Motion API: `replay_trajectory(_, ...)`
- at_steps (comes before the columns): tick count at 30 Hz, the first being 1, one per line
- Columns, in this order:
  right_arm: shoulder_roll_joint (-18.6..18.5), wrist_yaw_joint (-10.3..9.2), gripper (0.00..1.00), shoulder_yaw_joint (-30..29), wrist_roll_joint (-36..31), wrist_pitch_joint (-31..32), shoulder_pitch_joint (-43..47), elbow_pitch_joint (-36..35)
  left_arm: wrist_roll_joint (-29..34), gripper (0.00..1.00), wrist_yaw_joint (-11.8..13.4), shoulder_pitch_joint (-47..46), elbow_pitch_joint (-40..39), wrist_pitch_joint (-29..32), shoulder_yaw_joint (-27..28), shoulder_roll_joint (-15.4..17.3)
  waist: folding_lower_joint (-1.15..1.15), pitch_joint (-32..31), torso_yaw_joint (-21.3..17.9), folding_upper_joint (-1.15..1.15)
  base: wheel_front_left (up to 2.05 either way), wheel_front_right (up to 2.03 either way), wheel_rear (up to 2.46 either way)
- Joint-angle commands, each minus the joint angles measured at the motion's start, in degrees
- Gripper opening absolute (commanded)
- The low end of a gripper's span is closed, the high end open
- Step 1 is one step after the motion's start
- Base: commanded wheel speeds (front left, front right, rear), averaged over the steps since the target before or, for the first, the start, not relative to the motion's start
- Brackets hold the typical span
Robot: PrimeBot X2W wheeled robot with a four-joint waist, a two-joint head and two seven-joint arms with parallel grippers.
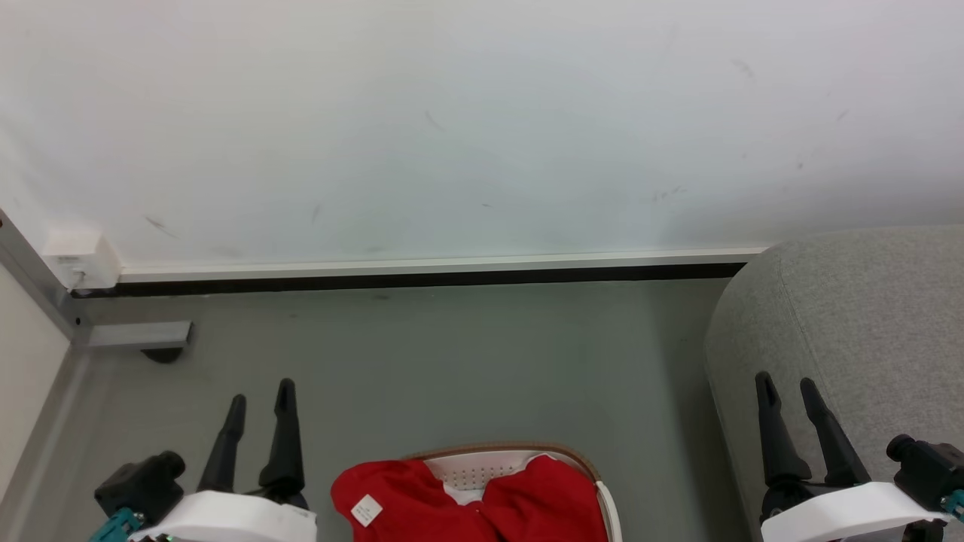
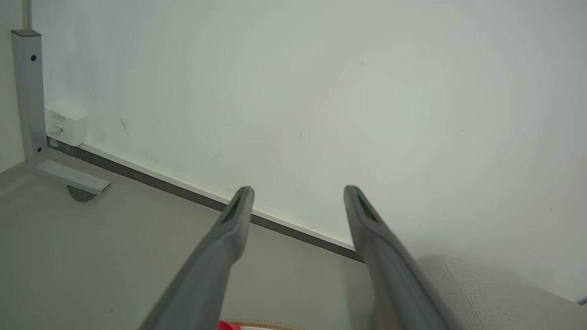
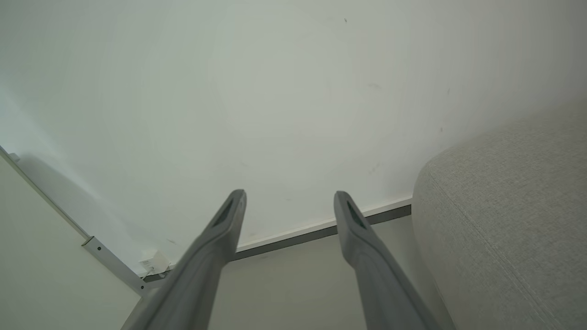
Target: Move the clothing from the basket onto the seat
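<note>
clothing point(image 1: 542, 498) sits in basket point(image 1: 482, 473), near the seat point(image 1: 866, 316).

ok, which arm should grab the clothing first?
Left, probably. The left tool, open and empty, sits beside the red clothing in the basket; the right tool hangs farther off, by the seat.

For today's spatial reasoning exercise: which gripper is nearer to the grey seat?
Right. The right gripper overlaps the rounded edge of the seat in the head view; the left gripper sits beyond the basket, well apart from it.
</note>
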Motion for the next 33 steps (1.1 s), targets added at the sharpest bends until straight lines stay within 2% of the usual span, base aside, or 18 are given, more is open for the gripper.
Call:
replay_trajectory(1,-0.1,-0.07,1.00,0.4,-2.1,-0.8,-1.5,-0.2,2.3,1.00,0.2,0.2,-0.9,-0.8,0.0,0.5,0.00,0.1,0.0,0.00,0.00,0.00,0.00)
replay_trajectory(33,0.1,-0.10,1.00,2.7,-15.4,-4.7,-2.1,-0.5,19.0,1.00,1.4,0.5,-0.2,-4.8,-1.2,0.6,0.00,0.1,-0.8,0.00,0.00,0.00,0.00)
